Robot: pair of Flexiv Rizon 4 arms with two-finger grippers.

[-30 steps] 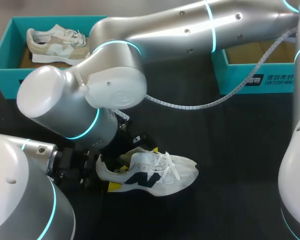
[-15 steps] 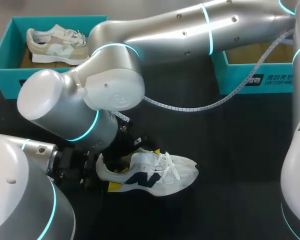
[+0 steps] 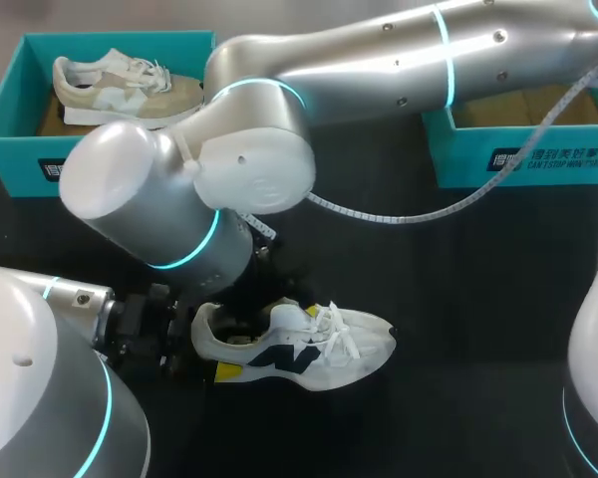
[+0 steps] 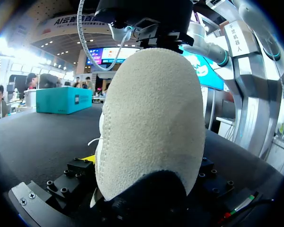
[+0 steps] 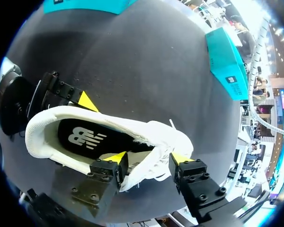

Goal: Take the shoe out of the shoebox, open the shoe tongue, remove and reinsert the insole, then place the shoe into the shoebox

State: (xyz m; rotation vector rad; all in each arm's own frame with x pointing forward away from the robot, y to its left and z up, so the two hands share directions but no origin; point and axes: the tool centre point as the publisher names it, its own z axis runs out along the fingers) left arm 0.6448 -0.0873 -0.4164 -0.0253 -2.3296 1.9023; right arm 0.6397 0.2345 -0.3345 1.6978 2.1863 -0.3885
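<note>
Two yellow-tipped fingers of the left gripper (image 3: 219,349) clamp the shoe (image 3: 309,349) at its heel, one on each side, pinning it sole-down on the table (image 3: 458,299). The right gripper (image 5: 147,157) hangs just over the shoe w/ fingers apart, holding nothing: one fingertip (image 5: 116,157) sits at the collar edge, the other is off the shoe's side near the laces (image 3: 334,334).

The step looks like tongue-opening or insole removal; can't tell which. To do it well, the left arm should grip firm w/o crushing the soft heel. The right should pinch a thin edge only, either the tongue tip or the heel end of the insole (image 5: 83,137), & lift clear of the laces.

The insole is dark, flat, prob. flexible, w/ white print, seated inside the shoe. The upper is white fabric w/ a dark side patch; the heel looks nubby, suede-like. The laces are thin & floppy.

Well behind the shoe's heel, a teal shoebox (image 3: 10,149) holds a beige shoe (image 3: 120,85). A second teal box (image 3: 498,159) stands well beyond the toe. Both look like rigid, open-topped card.
</note>
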